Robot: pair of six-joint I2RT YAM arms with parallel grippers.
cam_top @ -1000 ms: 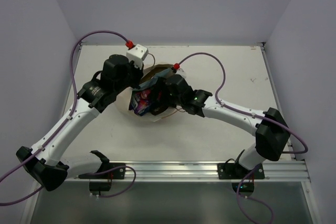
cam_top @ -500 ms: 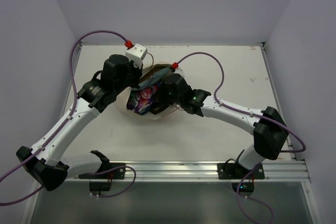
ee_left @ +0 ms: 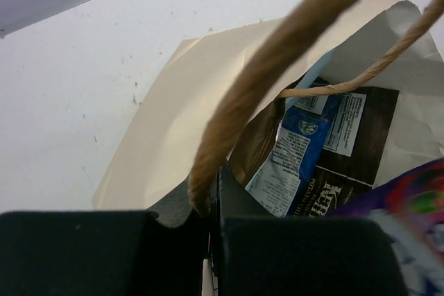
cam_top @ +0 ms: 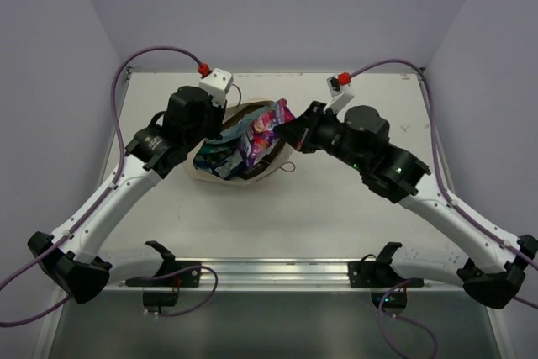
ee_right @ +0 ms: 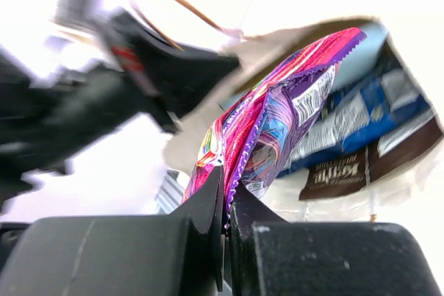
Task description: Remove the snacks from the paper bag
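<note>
Paper bag [cam_top: 245,181] sits near the desk's far edge, left of centre. Our left gripper [ee_left: 211,233] is clamped on its string handle [ee_left: 277,53], we judge to keep the mouth open. Right gripper [ee_right: 225,233] pinches the magenta packet [ee_right: 277,116], partly out; blue-and-white packet [ee_left: 288,154] lies inside.

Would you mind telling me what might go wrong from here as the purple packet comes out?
The right claw pinches only the crimped edge of the magenta-purple foil packet, so it may slip free. The left claw holds the cream paper bag just by its thin string handle, so the bag might lift or tip, spilling the brown packet and blue-and-white packet inside.
</note>
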